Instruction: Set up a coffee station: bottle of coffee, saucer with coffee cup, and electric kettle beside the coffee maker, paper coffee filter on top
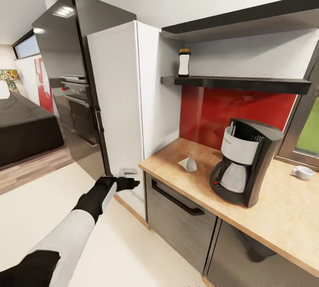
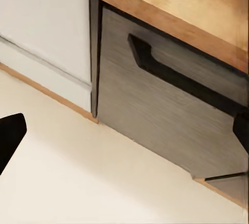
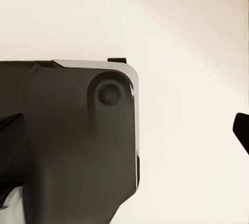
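Observation:
The black and silver coffee maker (image 1: 246, 163) stands on the wooden countertop (image 1: 283, 216). A white paper filter (image 1: 188, 163) lies on the counter to its left. At the right edge of the head view, near the window, sits a white coffee cup (image 1: 303, 172). The bottle of coffee (image 1: 184, 63), dark with a white label and an orange-gold lid, stands at the left end of the dark wall shelf (image 1: 239, 84). My left gripper (image 1: 127, 183) (image 2: 124, 135) hangs open below counter height, left of the counter's corner, holding nothing. My right gripper (image 3: 124, 135) is open over the floor and empty.
A tall white cabinet (image 1: 119, 109) and a dark fridge unit (image 1: 66, 78) stand left of the counter. A grey drawer with a black handle (image 1: 176, 199) (image 2: 176, 78) sits under the counter. My own dark base (image 3: 67, 146) is below the right gripper. Pale floor (image 1: 26, 207) lies to the left.

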Robot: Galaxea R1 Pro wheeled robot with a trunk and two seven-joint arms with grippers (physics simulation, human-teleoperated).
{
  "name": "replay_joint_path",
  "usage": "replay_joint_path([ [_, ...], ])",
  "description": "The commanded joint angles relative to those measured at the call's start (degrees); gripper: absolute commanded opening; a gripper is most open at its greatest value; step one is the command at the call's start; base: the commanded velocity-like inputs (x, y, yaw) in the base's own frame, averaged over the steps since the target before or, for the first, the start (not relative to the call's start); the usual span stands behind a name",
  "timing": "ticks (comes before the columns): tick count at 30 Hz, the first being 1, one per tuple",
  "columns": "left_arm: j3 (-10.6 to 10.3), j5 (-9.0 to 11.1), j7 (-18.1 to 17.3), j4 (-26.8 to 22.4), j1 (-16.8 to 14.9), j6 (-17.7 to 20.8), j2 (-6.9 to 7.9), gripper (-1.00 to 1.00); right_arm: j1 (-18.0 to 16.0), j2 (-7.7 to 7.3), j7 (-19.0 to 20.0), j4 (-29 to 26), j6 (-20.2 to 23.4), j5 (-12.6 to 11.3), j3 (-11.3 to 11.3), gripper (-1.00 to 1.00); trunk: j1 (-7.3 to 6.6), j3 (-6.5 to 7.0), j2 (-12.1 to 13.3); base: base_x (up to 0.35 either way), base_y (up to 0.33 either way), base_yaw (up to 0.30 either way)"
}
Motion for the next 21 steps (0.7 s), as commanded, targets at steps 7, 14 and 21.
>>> replay_joint_path([
  [7, -0.1, -0.2, 0.7, 0.7, -4.0, 4.4, -2.18, 1.00, 0.0, -0.34, -0.1, 0.4, -0.2, 0.3, -0.3, 1.00, 0.02, -0.03, 0.0, 0.000, 0.000, -0.260],
  [14, -0.1, -0.3, 1.4, 1.0, -4.0, 5.9, -2.39, 1.00, 0.0, -0.45, -0.1, 0.6, -0.1, 0.4, -0.2, 1.00, 0.02, -0.03, 0.0, 0.000, 0.000, -0.266],
  [21, 0.1, -0.2, 5.7, 1.0, -3.7, 6.1, -2.41, 1.00, 0.0, -0.43, -0.1, 0.6, -0.1, 0.4, -0.1, 1.00, 0.02, -0.03, 0.0, 0.000, 0.000, -0.267],
])
